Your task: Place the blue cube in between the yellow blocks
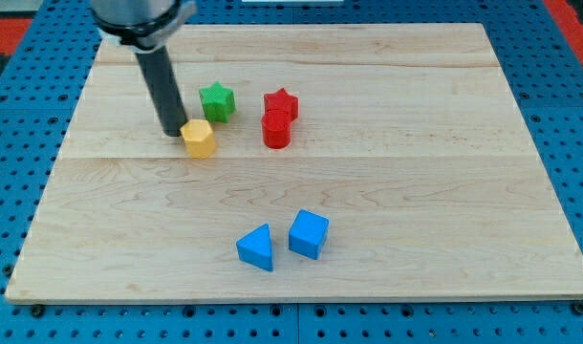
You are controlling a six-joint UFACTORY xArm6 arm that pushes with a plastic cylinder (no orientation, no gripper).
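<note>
One yellow block (200, 139) shows, touching my tip (173, 132), a bare rod with nothing to pinch, at far left. Blue cube (309, 234) sits near, beside the blue wedge (257, 247); sweeping toward it could drag the wedge along.

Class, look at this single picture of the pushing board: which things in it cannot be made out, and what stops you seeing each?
- Second yellow block: camera view shows only one, the yellow block; another may hide behind the rod, or be absent.
- My tip: whether it touches that block, at the view's left, is unclear.
- Arm above the rod: cut off by the view's top.
- Red cylinder covers the red star's lower edge.
</note>
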